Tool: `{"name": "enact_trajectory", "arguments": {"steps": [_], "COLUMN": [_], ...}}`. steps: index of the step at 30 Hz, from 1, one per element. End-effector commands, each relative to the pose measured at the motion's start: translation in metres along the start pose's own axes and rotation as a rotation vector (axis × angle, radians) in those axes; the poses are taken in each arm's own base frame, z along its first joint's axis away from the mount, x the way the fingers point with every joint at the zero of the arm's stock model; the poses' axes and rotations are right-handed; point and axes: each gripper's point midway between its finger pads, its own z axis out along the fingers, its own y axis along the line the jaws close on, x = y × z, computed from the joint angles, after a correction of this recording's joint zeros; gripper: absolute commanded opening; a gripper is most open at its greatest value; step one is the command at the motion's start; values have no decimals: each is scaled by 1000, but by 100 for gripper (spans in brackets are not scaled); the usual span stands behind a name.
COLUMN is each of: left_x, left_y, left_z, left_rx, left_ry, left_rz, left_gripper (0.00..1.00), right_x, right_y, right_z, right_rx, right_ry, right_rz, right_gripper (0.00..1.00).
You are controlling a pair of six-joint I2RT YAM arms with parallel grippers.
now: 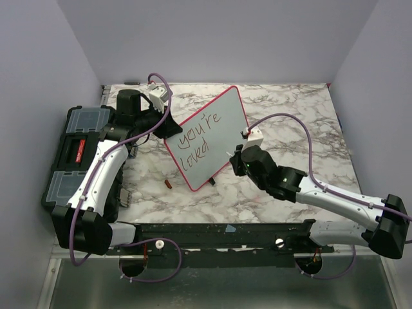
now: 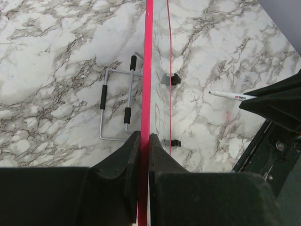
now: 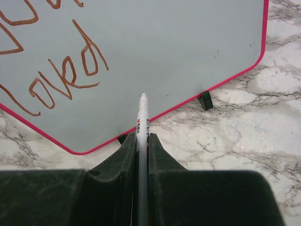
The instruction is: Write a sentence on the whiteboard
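The whiteboard [image 1: 209,138] stands tilted on the marble table, red-framed, with "you're loved" written on it in brown. My left gripper [image 2: 145,137] is shut on the board's red frame [image 2: 146,70] at its upper left edge [image 1: 168,123]. A white marker [image 3: 142,115] is clamped in my right gripper [image 3: 142,137], which is shut on it. The marker tip points at the bare lower right part of the whiteboard [image 3: 178,52], to the right of the word "loved". In the left wrist view the marker [image 2: 233,95] shows a short gap between its tip and the board.
A black toolbox [image 1: 77,154] with clear lid compartments lies at the left, under my left arm. A small brown cap [image 1: 168,184] lies on the table in front of the board. Behind the board lies a wire stand [image 2: 117,103]. The board rests on small black feet [image 3: 205,100].
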Motion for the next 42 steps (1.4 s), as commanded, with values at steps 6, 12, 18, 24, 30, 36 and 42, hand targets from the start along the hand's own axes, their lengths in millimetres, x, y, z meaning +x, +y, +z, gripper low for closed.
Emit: {"name": "enact_trajectory", "arguments": {"steps": [6, 12, 18, 24, 30, 36, 42], "left_x": [-13, -12, -12, -12, -11, -12, -11], "left_y": [-3, -3, -3, -2, -3, -3, -2], "left_z": [-4, -4, -3, -4, -3, -3, -3], "left_rx": [-5, -6, -7, -9, -8, -11, -11], "left_ry": [-48, -47, -46, -45, -44, -44, -43], "left_rz": [77, 77, 76, 75, 76, 76, 75], "left_gripper": [0, 0, 0, 0, 0, 0, 0], "right_x": [3, 0, -5, -10, -16, -20, -26], "right_y": [-7, -8, -6, -2, 4, 7, 2], "right_z": [-3, -2, -2, 0, 2, 7, 11], "right_rx": [19, 21, 18, 8, -16, -30, -33], "right_ry": [0, -10, -23, -35, -49, -53, -61], "right_rz": [5, -6, -14, -20, -17, -19, -9], "right_gripper": [1, 1, 1, 1, 1, 1, 1]}}
